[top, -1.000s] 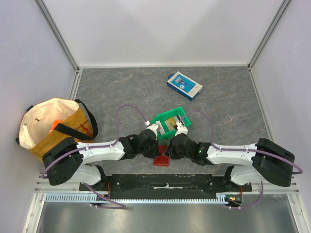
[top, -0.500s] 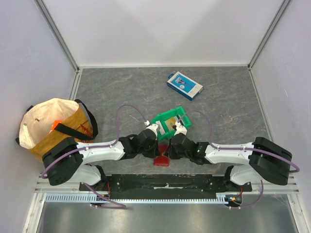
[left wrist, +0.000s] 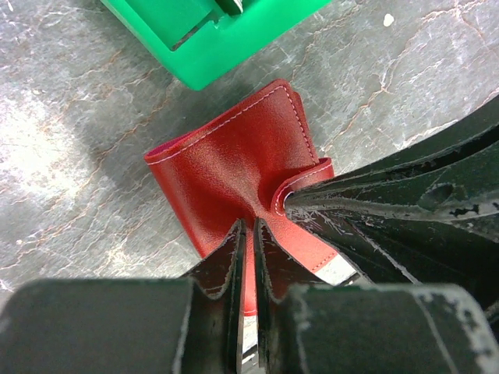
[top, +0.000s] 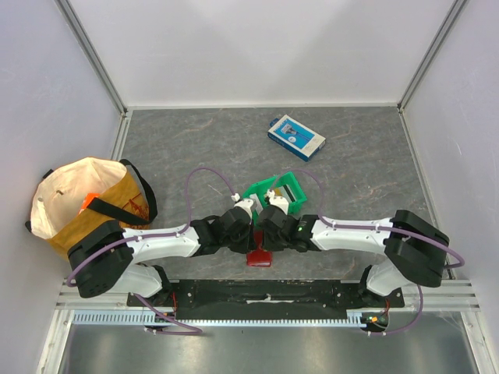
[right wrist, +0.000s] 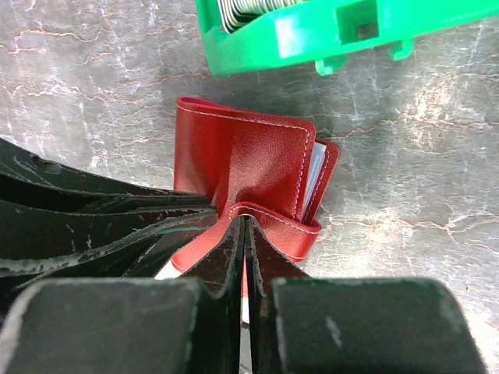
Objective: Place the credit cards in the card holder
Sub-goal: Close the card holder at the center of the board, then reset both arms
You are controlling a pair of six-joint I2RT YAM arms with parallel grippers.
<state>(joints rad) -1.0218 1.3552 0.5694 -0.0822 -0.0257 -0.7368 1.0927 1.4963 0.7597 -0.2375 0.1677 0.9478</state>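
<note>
1. Top external view: the card holder [top: 260, 257] lies on the table [top: 366, 179] near the front edge. It is just in front of the green bin [top: 290, 187], with both arms converging over it.
2. Left gripper [left wrist: 248, 230]: the jaws are shut at the middle of the card holder [left wrist: 234, 164].
3. Right gripper [right wrist: 244, 222]: the jaws are pinched tight on a flap of the card holder [right wrist: 242, 156].
4. Progress, judged:
   - A pale card edge [right wrist: 316, 178] shows inside the fold, so at least one card appears loaded.
   - A stack of credit cards [right wrist: 249, 8] stands in the green bin [right wrist: 312, 39], so most of the loading appears to remain.
   - Neither gripper carries a card. The step in hand looks like spreading or steadying the holder.
5. View differences:
   - Only the right wrist view shows the card edge in the fold.
   - The left wrist view shows the holder's closed outer cover and the bin wall [left wrist: 226, 47].
   - Only the top external view shows the tote bag [top: 78, 202] and the blue-and-white box [top: 296, 137]. The fingertips are hidden under the wrists there.
</note>
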